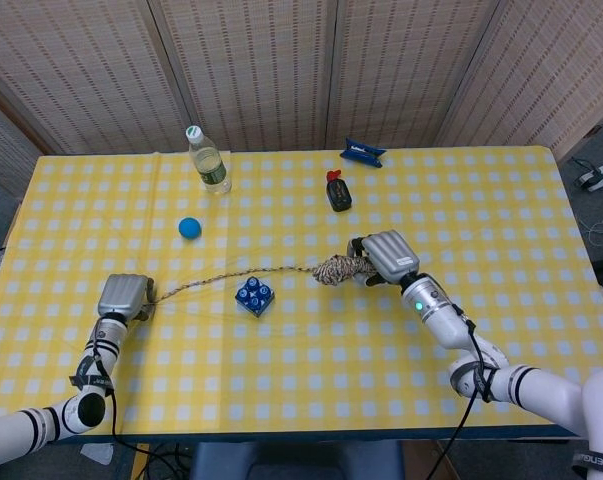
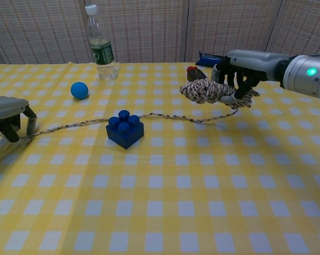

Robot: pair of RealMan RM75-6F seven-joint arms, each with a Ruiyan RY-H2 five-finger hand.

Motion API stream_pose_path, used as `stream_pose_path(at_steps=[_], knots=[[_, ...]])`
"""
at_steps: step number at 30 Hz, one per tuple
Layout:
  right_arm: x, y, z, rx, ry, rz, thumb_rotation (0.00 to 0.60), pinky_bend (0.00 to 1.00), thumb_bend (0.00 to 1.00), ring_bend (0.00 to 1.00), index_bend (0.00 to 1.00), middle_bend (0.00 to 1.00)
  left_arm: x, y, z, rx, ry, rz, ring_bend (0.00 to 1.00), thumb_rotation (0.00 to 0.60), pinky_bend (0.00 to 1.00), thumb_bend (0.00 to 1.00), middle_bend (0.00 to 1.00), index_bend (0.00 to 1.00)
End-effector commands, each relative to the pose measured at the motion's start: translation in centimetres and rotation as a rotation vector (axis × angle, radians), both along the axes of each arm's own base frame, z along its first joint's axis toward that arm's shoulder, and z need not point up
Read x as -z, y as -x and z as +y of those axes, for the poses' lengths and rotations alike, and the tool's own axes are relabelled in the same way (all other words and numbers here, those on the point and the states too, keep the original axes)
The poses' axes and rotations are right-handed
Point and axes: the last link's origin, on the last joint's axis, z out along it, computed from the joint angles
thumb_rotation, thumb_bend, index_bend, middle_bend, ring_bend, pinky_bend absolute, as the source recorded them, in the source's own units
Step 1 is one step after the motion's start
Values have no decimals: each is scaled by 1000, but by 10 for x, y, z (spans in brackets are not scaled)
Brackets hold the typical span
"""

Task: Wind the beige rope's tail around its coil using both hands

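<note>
Coil [image 2: 205,90] of beige rope: grasped by right hand [image 2: 239,71]; tail [image 2: 75,125] end grasped by left hand [image 2: 8,114], 9 o'clock of coil.

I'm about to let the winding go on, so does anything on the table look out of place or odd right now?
Nothing looks spilled or damaged. One thing to watch: the rope's tail runs just behind the blue brick, between the coil in the right hand and the left hand, so it might snag.
</note>
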Motion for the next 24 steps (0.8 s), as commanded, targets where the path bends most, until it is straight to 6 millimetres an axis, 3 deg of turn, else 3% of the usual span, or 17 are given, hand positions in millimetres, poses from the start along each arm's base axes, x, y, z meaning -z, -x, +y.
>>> stream_pose_path(at_steps=[1,14,24], knots=[[0,0,0,2,-1,-1,600,524,455,489,766,657,0,0,0,-2,0,1,944,547,992,381,998,694],[-7,0,-1,1,15,-17,600,524,454,490,767,658,-14,2,-2,14,-24,-3,947,508,994,396,1000,718],[-21,-7,-2,-8,50,-65,600,524,454,491,767,659,-36,-2,4,85,-98,-2,973,538,1000,403,1000,757]])
